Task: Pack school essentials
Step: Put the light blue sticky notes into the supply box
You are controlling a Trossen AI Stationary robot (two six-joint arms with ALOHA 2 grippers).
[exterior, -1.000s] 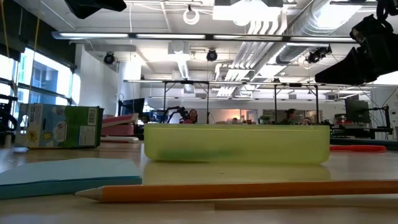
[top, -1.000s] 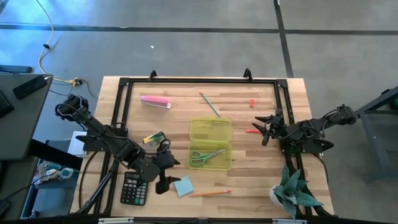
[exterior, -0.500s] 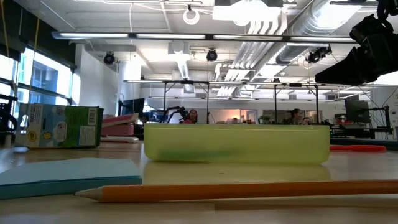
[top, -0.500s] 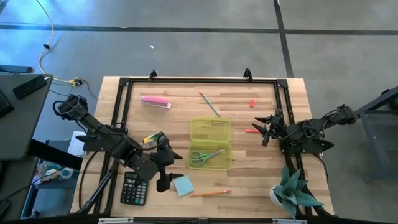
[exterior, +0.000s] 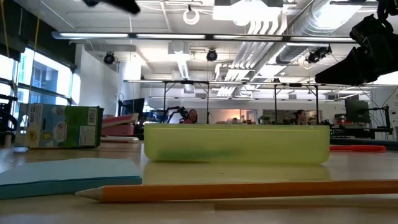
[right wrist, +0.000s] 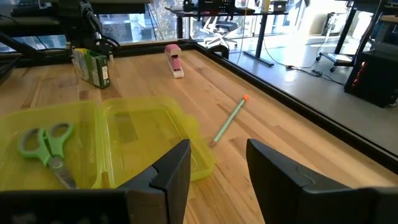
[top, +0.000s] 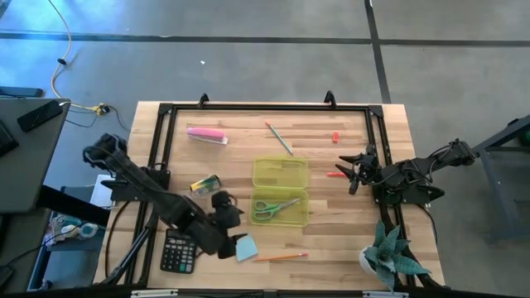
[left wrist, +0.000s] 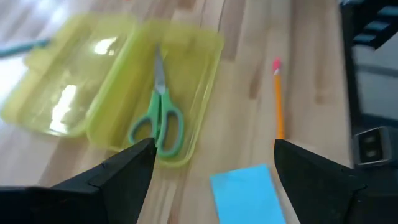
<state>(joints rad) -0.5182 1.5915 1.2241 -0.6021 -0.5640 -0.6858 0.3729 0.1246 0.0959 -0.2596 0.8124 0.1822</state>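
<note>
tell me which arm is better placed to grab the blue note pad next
Left. The left gripper hangs open right beside the light-blue note pad at the table's near edge. The right gripper waits by the table's right rail, with the open yellow case between it and the pad.

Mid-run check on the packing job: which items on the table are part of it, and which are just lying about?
Job items:
scissors, already in the yellow case
blue note pad, under the open left gripper
orange pencil
greenish pencil
crayon box
tiny red piece

Lying about:
calculator
potted plant
pink stapler

The right gripper waits, open.
</note>
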